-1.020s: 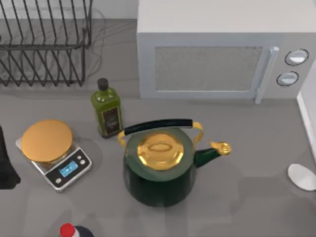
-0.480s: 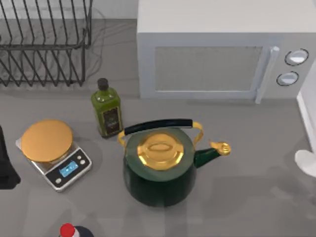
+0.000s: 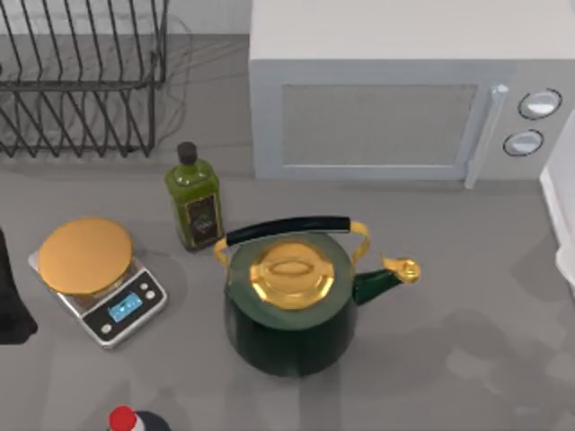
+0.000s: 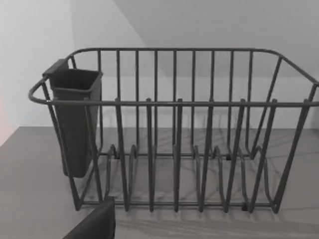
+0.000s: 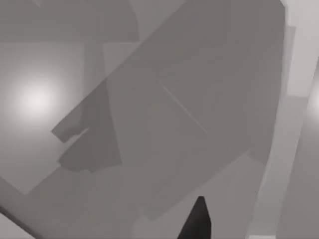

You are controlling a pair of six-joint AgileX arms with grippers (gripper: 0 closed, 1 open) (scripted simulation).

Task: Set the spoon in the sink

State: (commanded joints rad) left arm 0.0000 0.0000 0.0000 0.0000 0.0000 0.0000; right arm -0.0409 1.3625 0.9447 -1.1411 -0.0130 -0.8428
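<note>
From above, my left arm (image 3: 13,301) is cut by the left edge, a dark slab with its gripper out of frame. The red-capped bottle (image 3: 135,420) is clipped by the bottom edge, the dish rack (image 3: 81,81) by the top and left edges, the white ledge (image 3: 561,224) by the right. In my right wrist view one dark fingertip (image 5: 197,221) pokes in; I cannot read the pale planes behind it.
</note>
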